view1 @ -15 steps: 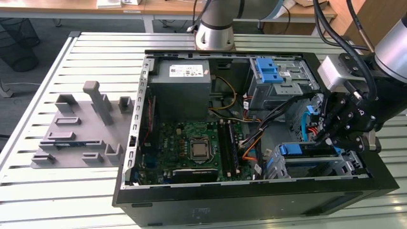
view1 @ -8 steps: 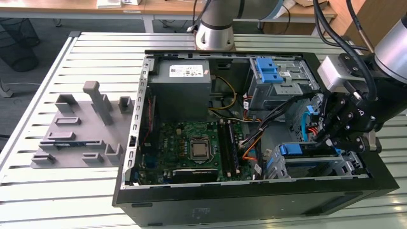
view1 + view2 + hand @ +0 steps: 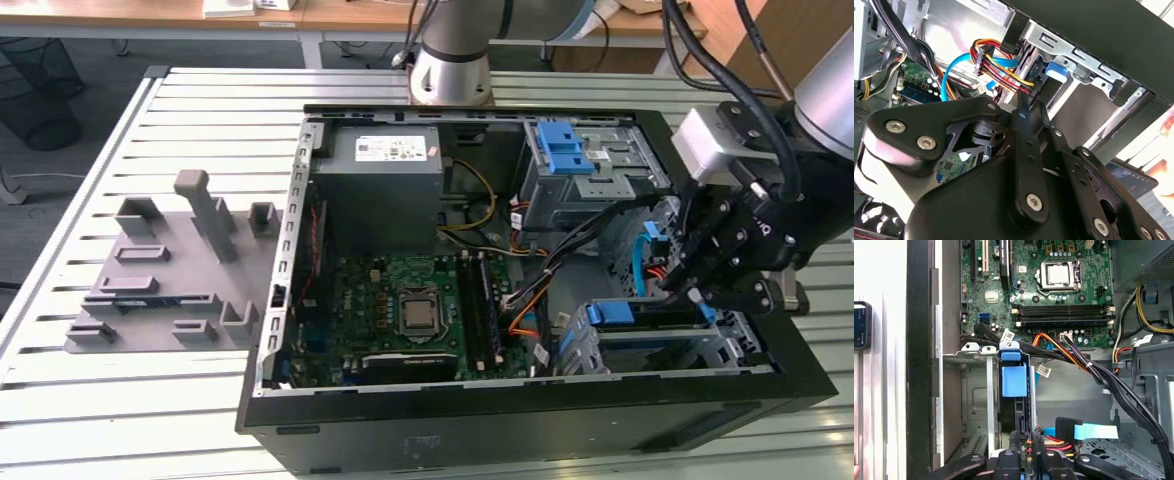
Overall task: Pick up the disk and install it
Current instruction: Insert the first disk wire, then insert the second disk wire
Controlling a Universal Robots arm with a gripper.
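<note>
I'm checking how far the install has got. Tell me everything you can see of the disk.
The disk stands on edge in a slot of the grey metal drive cage at the case's front corner. Its blue plastic carrier tab faces the first wrist view, with a dark, narrow body behind it. Coloured cables lie loose near its end. The claw sits at that end, fingers on either side. In the exterior view its blue frame shows in the cage.

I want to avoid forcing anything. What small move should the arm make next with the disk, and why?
Probably a short push further into the bay. In the first wrist view the disk stands on edge in the drive cage, with the gripper at its cable end among the cables.
</note>
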